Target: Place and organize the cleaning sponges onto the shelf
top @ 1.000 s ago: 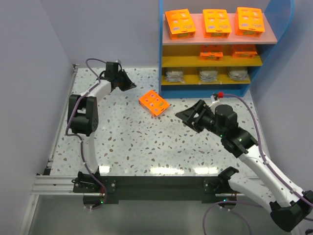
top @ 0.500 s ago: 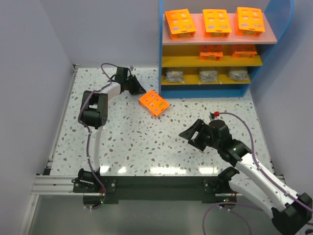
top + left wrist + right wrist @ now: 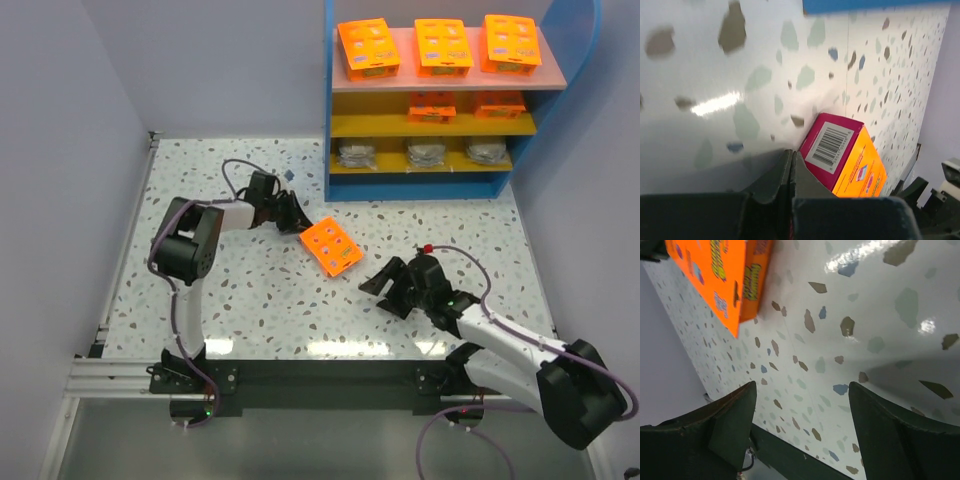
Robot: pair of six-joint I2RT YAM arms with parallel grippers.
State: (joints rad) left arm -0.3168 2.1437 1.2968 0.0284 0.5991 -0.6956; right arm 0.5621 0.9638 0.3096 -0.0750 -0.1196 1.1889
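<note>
Orange pack (image 3: 332, 247) shifted nearer | barcode (image 3: 829, 146) seen only by left wrist

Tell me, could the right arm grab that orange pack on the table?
Probably yes: the right gripper is open, facing the orange pack with only bare table between; the left gripper, shut, sits at its far end.

Where a hand can pass
Bare table (image 3: 420, 215) runs from the loose pack (image 3: 332, 247) to the shelf (image 3: 328, 120); the middle board (image 3: 370, 124) is open at its left end (two packs (image 3: 432, 105) crowd its right).
</note>
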